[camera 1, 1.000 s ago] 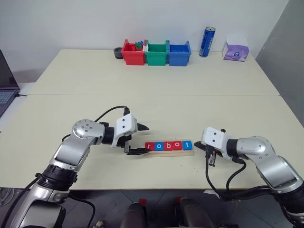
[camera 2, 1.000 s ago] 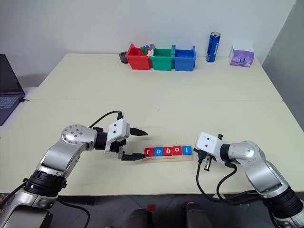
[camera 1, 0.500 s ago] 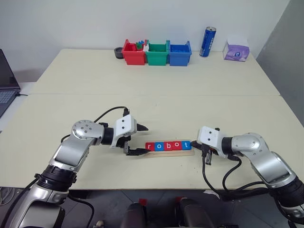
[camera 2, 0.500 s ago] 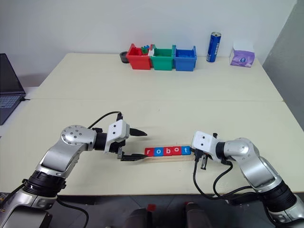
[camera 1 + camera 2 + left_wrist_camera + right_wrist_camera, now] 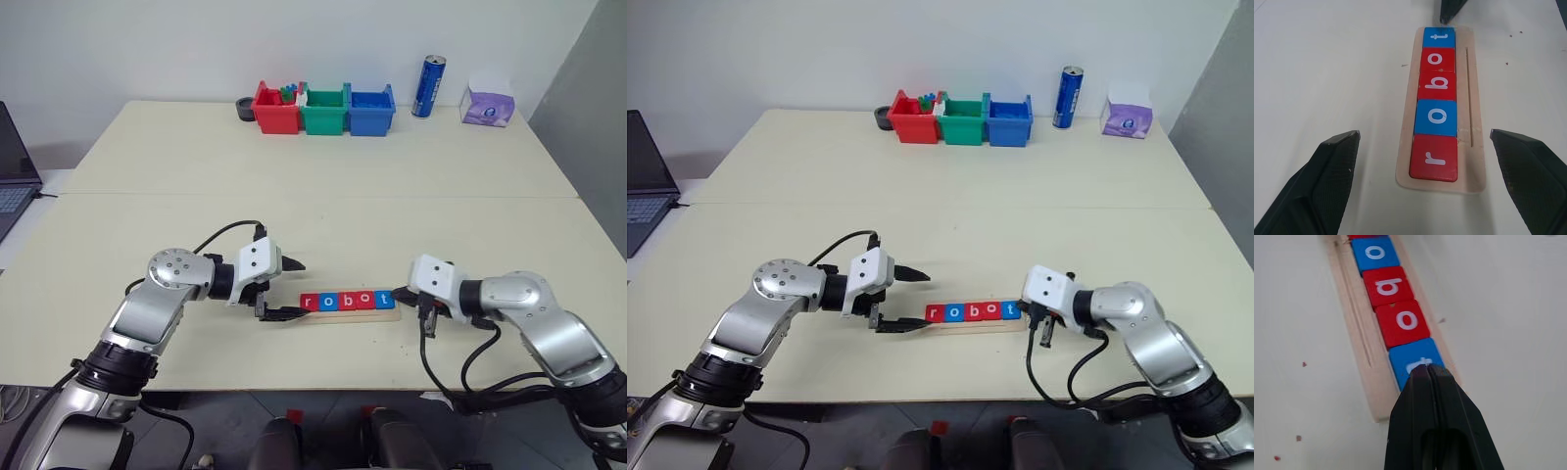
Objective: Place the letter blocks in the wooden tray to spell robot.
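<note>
Silver arms, white wrists, black fingers point(image 5: 1327, 181), cables.

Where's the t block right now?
The blue t block sits at the robot's-right end of the wooden tray, next to a red o block, with the shut right gripper at its outer edge.

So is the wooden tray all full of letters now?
Full. The wooden tray holds five letter blocks in a row with no gaps, reading r, o, b, o, t.

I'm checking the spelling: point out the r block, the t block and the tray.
r block point(image 5: 1433, 157), left wrist view, on its red face.
t block point(image 5: 1439, 36), left wrist view, on its blue face.
tray point(image 5: 1476, 122), left wrist view, on the bare wood beside the groove.
</note>
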Motion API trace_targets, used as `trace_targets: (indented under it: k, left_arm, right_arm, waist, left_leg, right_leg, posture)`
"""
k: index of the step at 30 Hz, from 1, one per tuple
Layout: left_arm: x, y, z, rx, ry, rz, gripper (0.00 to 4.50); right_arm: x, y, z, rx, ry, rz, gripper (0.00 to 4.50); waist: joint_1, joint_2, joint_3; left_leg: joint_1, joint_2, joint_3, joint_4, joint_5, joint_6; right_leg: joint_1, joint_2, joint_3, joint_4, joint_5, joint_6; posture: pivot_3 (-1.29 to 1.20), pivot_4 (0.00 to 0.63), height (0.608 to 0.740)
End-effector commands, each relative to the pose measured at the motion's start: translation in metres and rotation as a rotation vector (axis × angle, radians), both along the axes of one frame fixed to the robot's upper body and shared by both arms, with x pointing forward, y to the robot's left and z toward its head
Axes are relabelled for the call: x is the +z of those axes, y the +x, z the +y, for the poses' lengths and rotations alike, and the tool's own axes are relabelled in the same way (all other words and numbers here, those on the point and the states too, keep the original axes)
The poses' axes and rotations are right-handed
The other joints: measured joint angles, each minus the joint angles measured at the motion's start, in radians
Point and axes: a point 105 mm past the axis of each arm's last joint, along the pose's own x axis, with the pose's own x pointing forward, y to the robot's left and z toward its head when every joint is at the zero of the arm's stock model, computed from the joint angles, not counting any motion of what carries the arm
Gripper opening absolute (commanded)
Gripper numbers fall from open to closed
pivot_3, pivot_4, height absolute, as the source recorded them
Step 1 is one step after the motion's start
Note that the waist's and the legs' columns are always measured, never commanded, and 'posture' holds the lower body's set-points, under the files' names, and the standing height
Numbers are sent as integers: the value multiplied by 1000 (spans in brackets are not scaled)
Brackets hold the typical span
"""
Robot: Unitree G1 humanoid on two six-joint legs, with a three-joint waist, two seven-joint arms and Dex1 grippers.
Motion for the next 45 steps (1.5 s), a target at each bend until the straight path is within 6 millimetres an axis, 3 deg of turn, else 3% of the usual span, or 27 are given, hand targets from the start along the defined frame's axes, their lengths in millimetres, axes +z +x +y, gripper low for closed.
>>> trace_targets:
  k: [1,8,20,26,30,36,41,43,45]
  left_arm:
    - [9,-1,2,-4,0,-39,4500]
    - [8,0,1,-9,1,-39,4500]
    - [9,2,2,-3,5,-38,4500]
    - [10,7,4,40,-18,-43,4500]
    - [13,19,13,164,-101,-40,4500]
    - [23,66,57,628,-275,-161,4500]
    - [25,86,94,918,-331,-310,4500]
    - [22,88,107,1023,-349,-351,4500]
    - [19,86,111,1051,-357,-371,4500]
  right_arm:
    - [-2,1,-15,-51,-39,-35,28]
    - [-20,-17,-7,-3,-50,32,28]
    - [-15,-31,12,73,15,71,28]
    - [-9,-20,-7,12,-37,27,28]
    - [8,-3,-34,-131,-13,-34,28]
    - [31,37,-58,-510,315,-332,28]
    - [27,45,-68,-797,567,-520,28]
    - [15,45,-79,-973,656,-555,28]
    - [10,44,-82,-1022,684,-576,28]
  waist:
    - [0,0,0]
    - [-2,0,0]
    - [-1,0,0]
    - [-1,0,0]
    - [0,0,0]
    - [-2,-1,0]
    - [1,0,0]
    - [3,-1,-1]
    - [2,-1,-1]
  left_leg:
    - [0,0,0,0,0,0]
    - [0,0,0,0,0,0]
    - [0,0,0,0,0,0]
    - [0,0,0,0,0,0]
    - [0,0,0,0,0,0]
    - [0,1,0,0,0,0]
    - [0,1,1,0,0,0]
    - [0,0,1,0,0,-1]
    - [0,0,1,0,0,-1]
  right_leg:
    - [0,0,0,0,0,0]
    - [0,0,0,0,0,0]
    - [0,0,0,0,0,0]
    - [0,0,0,0,0,0]
    - [0,0,0,0,0,0]
    - [0,0,0,1,0,0]
    - [-1,-2,1,1,0,0]
    - [-1,-3,1,1,0,0]
    - [-1,-7,1,1,1,0]
  posture:
    - [0,150,740]
    - [0,150,740]
    - [0,150,740]
    - [0,150,740]
    - [0,150,740]
    - [0,150,740]
    - [0,150,740]
    - [0,150,740]
    - [0,150,740]
